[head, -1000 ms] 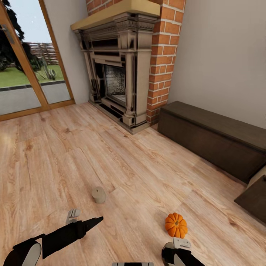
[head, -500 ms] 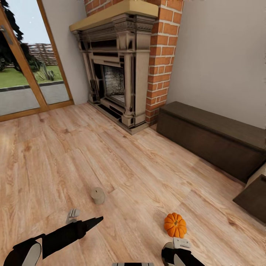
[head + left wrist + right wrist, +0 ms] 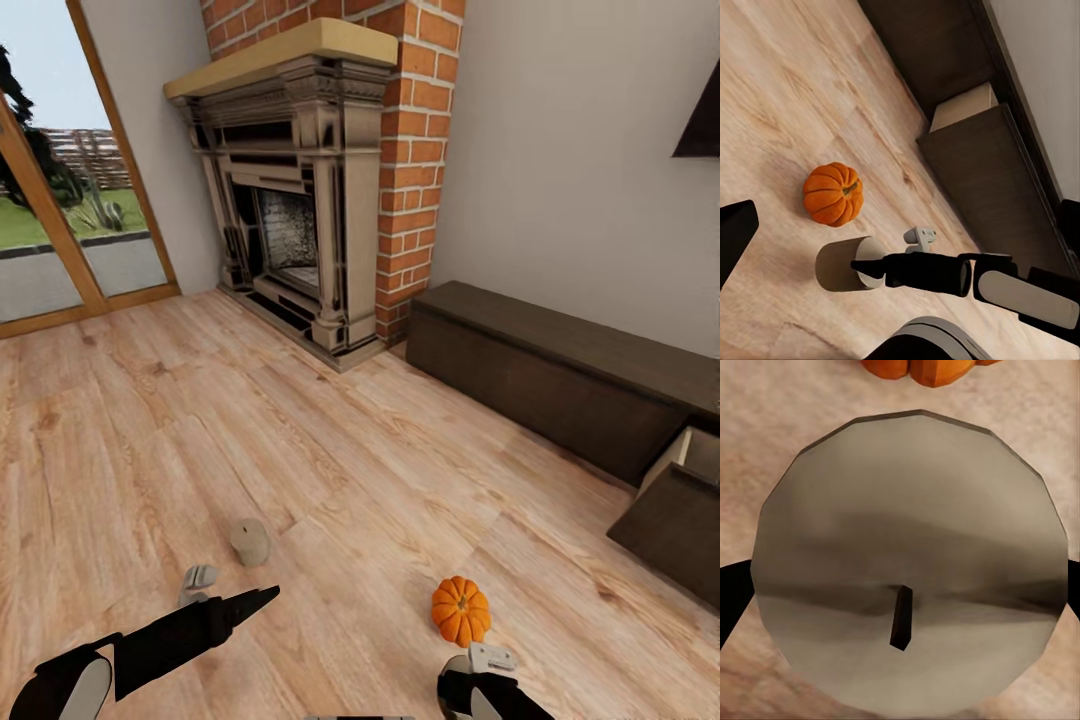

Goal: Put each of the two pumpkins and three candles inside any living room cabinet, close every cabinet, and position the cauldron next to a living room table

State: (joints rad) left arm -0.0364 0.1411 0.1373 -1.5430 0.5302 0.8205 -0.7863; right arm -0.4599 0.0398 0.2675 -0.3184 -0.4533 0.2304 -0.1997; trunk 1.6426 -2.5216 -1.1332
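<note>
one candle [image 3: 911, 577] between right claw [image 3: 900, 585] fingers

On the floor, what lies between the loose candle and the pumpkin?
Nothing: in the head view, only bare wooden floor separates the candle from the pumpkin.

No text, label, brand, number or sign is showing anywhere that can be read.
</note>
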